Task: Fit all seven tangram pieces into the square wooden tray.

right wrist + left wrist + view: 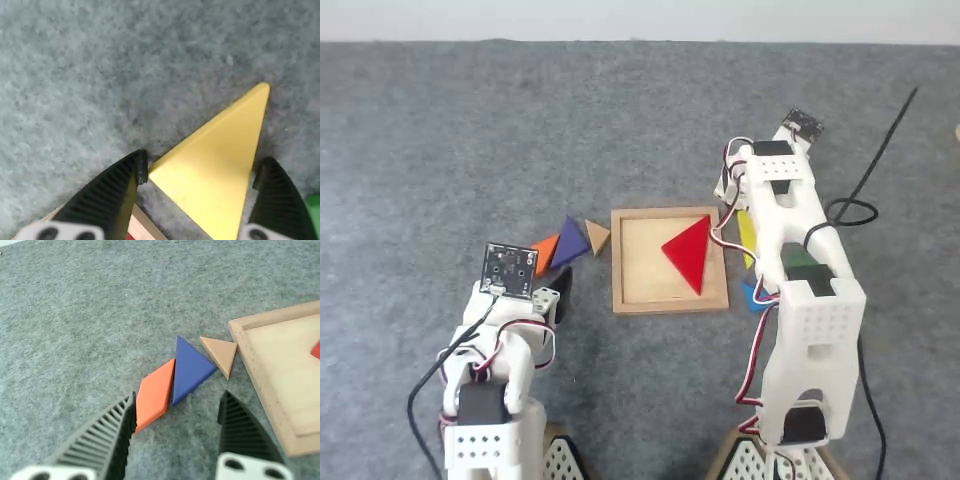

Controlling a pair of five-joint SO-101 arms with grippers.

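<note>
On the grey felt mat, the left gripper [178, 399] hangs spread and empty near a flat orange parallelogram [155, 397]. This touches a blue triangle [190, 370], and a small tan triangle [221, 352] follows. The square wooden tray [617, 262] holds only a smooth red triangle [690, 252]. Beyond it, the right gripper [203, 165] straddles a yellow triangle [215, 175], its ribbed black jaws apart.

Smooth matt wooden tray [617, 262] on rough, fuzzy grey cloth [470, 130].
</note>
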